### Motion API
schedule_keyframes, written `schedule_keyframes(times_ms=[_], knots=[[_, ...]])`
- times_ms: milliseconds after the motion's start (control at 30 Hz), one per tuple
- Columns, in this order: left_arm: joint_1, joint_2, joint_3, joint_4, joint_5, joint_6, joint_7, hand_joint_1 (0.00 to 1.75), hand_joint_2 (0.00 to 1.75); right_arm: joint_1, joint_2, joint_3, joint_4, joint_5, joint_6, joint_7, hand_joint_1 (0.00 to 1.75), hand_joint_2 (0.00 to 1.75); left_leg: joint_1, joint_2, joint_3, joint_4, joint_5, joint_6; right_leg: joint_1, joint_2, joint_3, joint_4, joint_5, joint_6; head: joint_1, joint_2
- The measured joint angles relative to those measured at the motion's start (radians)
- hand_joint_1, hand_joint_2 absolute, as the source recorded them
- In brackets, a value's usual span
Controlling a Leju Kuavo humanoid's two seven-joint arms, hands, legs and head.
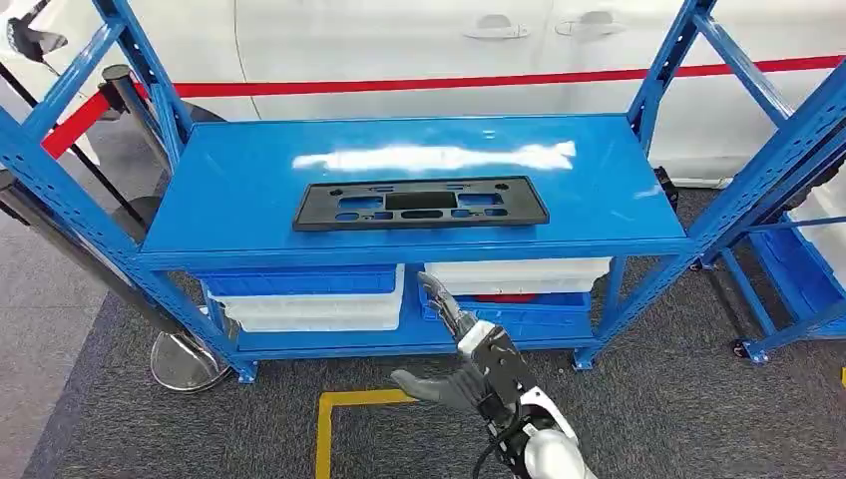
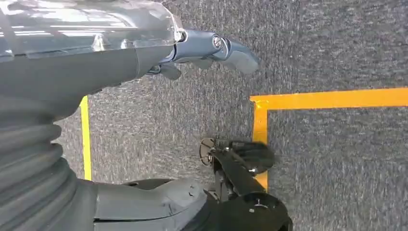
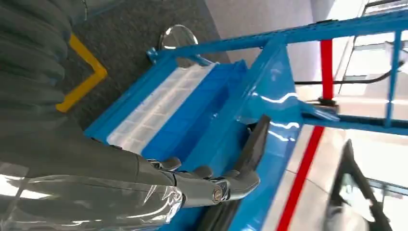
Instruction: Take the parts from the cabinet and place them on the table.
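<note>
Part: a flat black plastic part (image 1: 420, 203) lies in the middle of the frame, on the top shelf of the blue cabinet (image 1: 609, 215).
Right hand (image 1: 469, 359): low in the frame, in front of the cabinet, fingers spread apart, holding nothing.
Left hand (image 2: 192, 53): over the grey carpet (image 2: 337, 48), fingers apart, holding nothing.
Bins: blue and white bins (image 1: 309, 296) sit on the low shelf.

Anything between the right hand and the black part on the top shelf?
In the head view, the shelf's blue front edge lies between the right hand and the black part; bare shelf beyond.
</note>
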Motion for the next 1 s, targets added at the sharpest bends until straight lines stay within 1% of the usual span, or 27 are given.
schedule_keyframes(times_ms=[67, 100, 300, 367, 400, 433, 467, 500, 533, 567, 600, 667, 700, 833, 1000], knots=[[-0.002, 0.004, -0.015, 0.000, 0.011, -0.001, 0.002, 0.00, 0.00, -0.014, 0.005, 0.001, 0.025, -0.011, 0.000, 0.015, 0.00, 1.75, 0.000, 0.000, 0.000, 0.000, 0.000, 0.000, 0.000, 0.000, 0.000, 0.000, 0.000, 0.000, 0.000, 0.000], [-0.002, 0.007, -0.022, 0.000, 0.018, -0.002, 0.002, 0.00, 1.75, -0.019, 0.006, 0.001, 0.038, -0.020, 0.000, 0.024, 0.00, 1.75, 0.000, 0.000, 0.000, 0.000, 0.000, 0.000, 0.000, 0.000, 0.000, 0.000, 0.000, 0.000, 0.000, 0.000], [-0.002, 0.015, -0.065, 0.000, 0.050, -0.022, -0.008, 0.00, 1.75, -0.022, 0.006, 0.012, 0.081, -0.017, -0.008, 0.058, 0.00, 1.75, 0.000, 0.000, -0.001, 0.000, 0.000, 0.000, 0.000, 0.000, -0.001, 0.000, 0.000, 0.000, 0.000, 0.000], [-0.003, 0.015, -0.077, 0.000, 0.063, -0.028, -0.002, 0.00, 1.75, -0.030, 0.006, 0.022, 0.097, 0.030, -0.018, 0.072, 0.00, 1.75, 0.000, 0.000, -0.001, 0.000, 0.000, 0.000, 0.000, 0.000, -0.001, 0.000, 0.000, 0.000, 0.000, 0.000], [-0.003, 0.016, -0.086, 0.000, 0.070, -0.031, -0.001, 0.00, 1.75, -0.036, 0.006, 0.026, 0.108, 0.077, -0.029, 0.074, 0.00, 1.75, 0.000, 0.000, -0.001, 0.000, 0.000, 0.000, 0.000, 0.000, -0.001, 0.000, 0.000, 0.000, 0.000, 0.000], [-0.004, 0.016, -0.094, 0.000, 0.082, -0.034, 0.000, 0.00, 0.00, -0.044, 0.006, 0.033, 0.121, 0.160, -0.051, 0.073, 0.00, 1.75, 0.000, 0.000, -0.001, 0.000, 0.000, 0.000, 0.000, 0.000, -0.001, 0.000, 0.000, 0.000, 0.000, 0.000], [-0.004, 0.016, -0.105, 0.000, 0.093, -0.036, 0.003, 0.00, 0.00, -0.053, 0.006, 0.040, 0.128, 0.270, -0.095, 0.067, 0.00, 1.75, 0.000, 0.000, -0.001, 0.000, 0.000, 0.000, 0.000, 0.000, -0.002, 0.000, 0.000, 0.000, 0.000, 0.000], [-0.004, 0.016, -0.116, 0.000, 0.105, -0.038, 0.006, 0.00, 0.00, -0.062, 0.006, 0.047, 0.131, 0.431, -0.157, 0.059, 0.00, 1.75, 0.000, 0.000, -0.001, 0.000, 0.000, 0.000, 0.000, 0.000, -0.002, 0.001, 0.000, 0.000, 0.000, 0.000], [-0.004, 0.016, -0.126, 0.000, 0.115, -0.040, 0.006, 0.00, 0.00, -0.072, 0.007, 0.052, 0.132, 0.603, -0.210, 0.059, 0.00, 1.75, 0.000, 0.000, -0.001, 0.000, 0.000, 0.000, 0.000, 0.000, -0.002, 0.001, 0.000, 0.000, 0.000, 0.000], [-0.005, 0.016, -0.142, 0.000, 0.123, -0.043, 0.006, 0.00, 0.00, -0.086, 0.006, 0.060, 0.132, 0.817, -0.259, 0.063, 0.00, 1.75, 0.000, 0.000, -0.001, 0.000, 0.001, -0.001, 0.000, 0.000, -0.002, 0.001, 0.000, 0.000, 0.000, 0.000], [-0.006, 0.016, -0.152, 0.000, 0.127, -0.047, 0.006, 0.00, 0.00, -0.097, 0.005, 0.066, 0.132, 0.986, -0.284, 0.066, 0.00, 1.75, 0.000, 0.000, 0.000, 0.000, 0.001, -0.001, 0.000, 0.000, -0.002, 0.001, 0.000, 0.000, 0.000, 0.000], [-0.009, 0.016, -0.169, 0.000, 0.135, -0.051, 0.006, 0.00, 0.00, -0.103, 0.000, 0.073, 0.134, 1.210, -0.296, 0.074, 0.00, 1.75, 0.000, -0.001, -0.001, 0.000, 0.001, -0.001, 0.000, -0.001, -0.002, 0.001, 0.000, 0.000, 0.000, 0.000], [-0.009, 0.016, -0.179, 0.000, 0.142, -0.051, 0.006, 0.00, 0.00, -0.103, -0.005, 0.075, 0.137, 1.236, -0.299, 0.075, 0.00, 1.75, 0.000, -0.001, -0.001, 0.000, 0.001, -0.001, 0.000, -0.001, -0.002, 0.001, 0.000, 0.000, 0.000, 0.000], [-0.010, 0.018, -0.210, 0.001, 0.155, -0.053, 0.008, 0.00, 0.00, -0.108, -0.023, 0.076, 0.145, 1.211, -0.312, 0.085, 0.00, 1.75, 0.000, 0.000, -0.002, 0.000, 0.001, -0.001, 0.000, 0.000, -0.003, 0.001, 0.000, 0.000, 0.000, 0.000], [-0.013, 0.020, -0.250, 0.002, 0.190, -0.051, 0.016, 0.00, 0.00, -0.107, -0.029, 0.090, 0.153, 1.266, -0.323, 0.099, 0.00, 1.75, 0.000, 0.000, -0.003, 0.000, 0.001, -0.001, 0.000, 0.000, -0.004, 0.001, 0.000, 0.000, 0.000, 0.000]])
